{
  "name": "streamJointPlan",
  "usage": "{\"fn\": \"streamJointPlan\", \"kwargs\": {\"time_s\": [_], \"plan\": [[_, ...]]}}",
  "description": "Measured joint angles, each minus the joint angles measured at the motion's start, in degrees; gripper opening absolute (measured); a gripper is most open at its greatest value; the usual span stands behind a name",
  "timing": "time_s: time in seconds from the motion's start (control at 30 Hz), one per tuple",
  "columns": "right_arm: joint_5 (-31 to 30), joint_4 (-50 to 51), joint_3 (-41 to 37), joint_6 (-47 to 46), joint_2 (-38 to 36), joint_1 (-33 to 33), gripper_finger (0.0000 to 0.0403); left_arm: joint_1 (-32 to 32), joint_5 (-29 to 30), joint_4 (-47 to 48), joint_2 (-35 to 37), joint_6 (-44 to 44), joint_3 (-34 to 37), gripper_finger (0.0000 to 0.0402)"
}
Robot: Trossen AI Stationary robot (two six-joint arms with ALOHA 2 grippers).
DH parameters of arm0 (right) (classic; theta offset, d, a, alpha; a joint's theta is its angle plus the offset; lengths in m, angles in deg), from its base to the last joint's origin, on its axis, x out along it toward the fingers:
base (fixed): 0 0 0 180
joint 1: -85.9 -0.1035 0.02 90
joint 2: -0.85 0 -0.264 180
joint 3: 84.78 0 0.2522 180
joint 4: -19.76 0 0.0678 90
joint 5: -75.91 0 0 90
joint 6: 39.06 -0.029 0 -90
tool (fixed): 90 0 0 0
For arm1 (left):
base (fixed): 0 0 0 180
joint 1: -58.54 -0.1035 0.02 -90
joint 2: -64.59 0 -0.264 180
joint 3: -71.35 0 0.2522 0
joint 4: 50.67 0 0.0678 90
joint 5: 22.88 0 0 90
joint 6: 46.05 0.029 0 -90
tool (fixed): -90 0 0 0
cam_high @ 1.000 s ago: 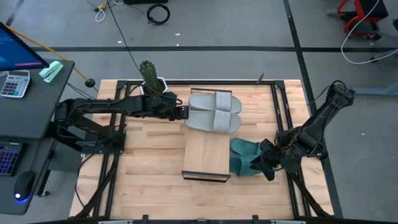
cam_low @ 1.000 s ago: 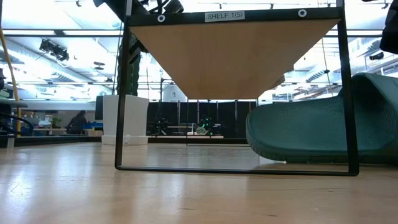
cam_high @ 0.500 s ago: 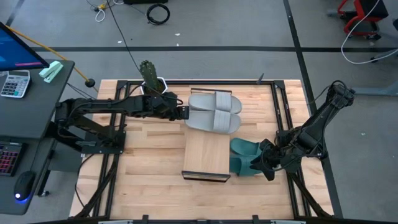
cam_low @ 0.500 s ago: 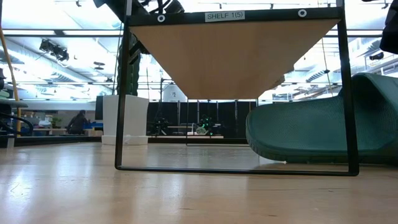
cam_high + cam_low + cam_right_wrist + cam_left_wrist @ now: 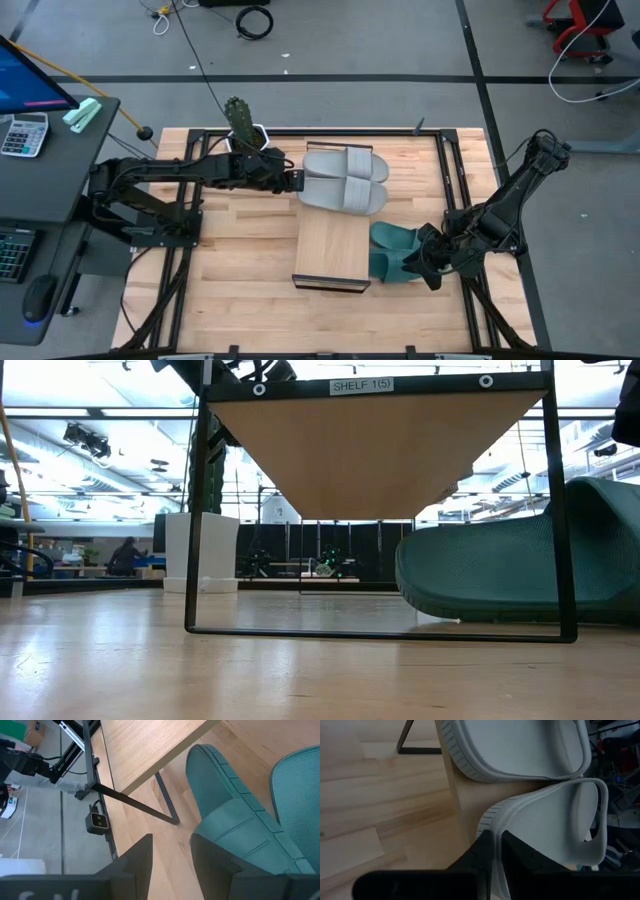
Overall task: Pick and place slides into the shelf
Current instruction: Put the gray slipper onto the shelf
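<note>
The shelf (image 5: 331,247) is a light wood board on a thin dark frame, standing mid-table. Two light grey slides (image 5: 345,178) lie side by side across its far end. My left gripper (image 5: 298,182) comes in from the table's left and is shut on the nearer grey slide (image 5: 555,825). Two teal slides (image 5: 393,252) lie on the table just right of the shelf, also seen in the low view (image 5: 510,570). My right gripper (image 5: 170,857) is open at their right end, one finger (image 5: 215,855) close beside a teal slide (image 5: 240,815). My left gripper pinches the rim of the nearer grey slide's sole at its left end (image 5: 495,847) between its two fingers, coming slanted down from the table's left. The slide lies flat on the shelf board. My right gripper: I cannot tell whether the finger beside the teal slide touches it.
A green plant in a white pot (image 5: 240,125) stands at the table's far left edge. The shelf's near half (image 5: 330,260) is bare board. A dark desk with a calculator (image 5: 25,133) stands left of the table. Bare tabletop lies left of the shelf.
</note>
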Motion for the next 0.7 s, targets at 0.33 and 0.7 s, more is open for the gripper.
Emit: {"fn": "streamJointPlan", "kwargs": {"time_s": [0.33,0.7], "plan": [[0.0,0.0,0.0,0.0,0.0,0.0,0.0142,0.1,0.8,-1.0,0.0,0.0,0.0,0.0065],[0.0,0.0,0.0,0.0,0.0,0.0,0.0142,0.2,0.8,-1.0,0.0,-0.2,0.0,0.0113]]}}
